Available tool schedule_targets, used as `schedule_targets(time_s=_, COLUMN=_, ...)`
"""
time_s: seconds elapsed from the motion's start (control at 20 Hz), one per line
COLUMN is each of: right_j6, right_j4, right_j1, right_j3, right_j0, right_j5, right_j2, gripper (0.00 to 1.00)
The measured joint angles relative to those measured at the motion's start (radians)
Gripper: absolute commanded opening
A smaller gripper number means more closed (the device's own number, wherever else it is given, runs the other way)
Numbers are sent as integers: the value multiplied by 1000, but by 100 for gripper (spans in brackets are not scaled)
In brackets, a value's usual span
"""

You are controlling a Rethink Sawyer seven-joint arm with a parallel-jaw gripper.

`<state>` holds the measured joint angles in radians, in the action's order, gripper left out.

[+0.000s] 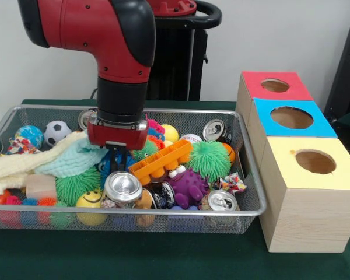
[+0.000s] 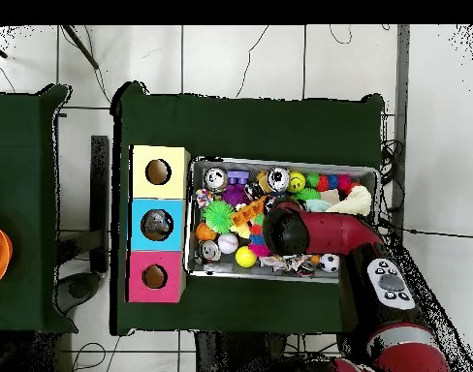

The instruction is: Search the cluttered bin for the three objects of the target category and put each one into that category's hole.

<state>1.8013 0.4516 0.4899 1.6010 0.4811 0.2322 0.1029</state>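
The silver wire-mesh bin stands on the green table, full of toys; it also shows in the overhead view. My gripper is lowered into the clutter left of the bin's middle, its tip sunk among the toys. A blue, shiny patch shows right at the gripper; I cannot tell whether it is a plastic wad. No clear plastic wad shows plainly elsewhere. In the overhead view the red arm covers the gripper. Something grey shows inside the hole of the blue-topped box.
Three wooden boxes stand beside the bin: red-topped, blue-topped, yellow-topped, each with a round hole. Around the gripper lie silver cans, an orange toy, a green spiky ball and a pale cloth.
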Motion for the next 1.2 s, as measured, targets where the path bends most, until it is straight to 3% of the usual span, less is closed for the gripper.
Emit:
schedule_targets(time_s=0.5, right_j6=0, right_j4=17, right_j1=-16, right_j3=3, right_j0=117, right_j5=27, right_j2=8, gripper=0)
schedule_targets(time_s=1.05, right_j6=0, right_j4=110, right_j1=-32, right_j3=25, right_j0=284, right_j5=25, right_j2=102, gripper=0)
schedule_targets(time_s=1.1, right_j6=0, right_j4=139, right_j1=-32, right_j3=38, right_j0=298, right_j5=18, right_j2=135, gripper=100)
schedule_targets(time_s=1.2, right_j6=0, right_j4=143, right_j1=-32, right_j3=39, right_j0=298, right_j5=17, right_j2=139, gripper=100)
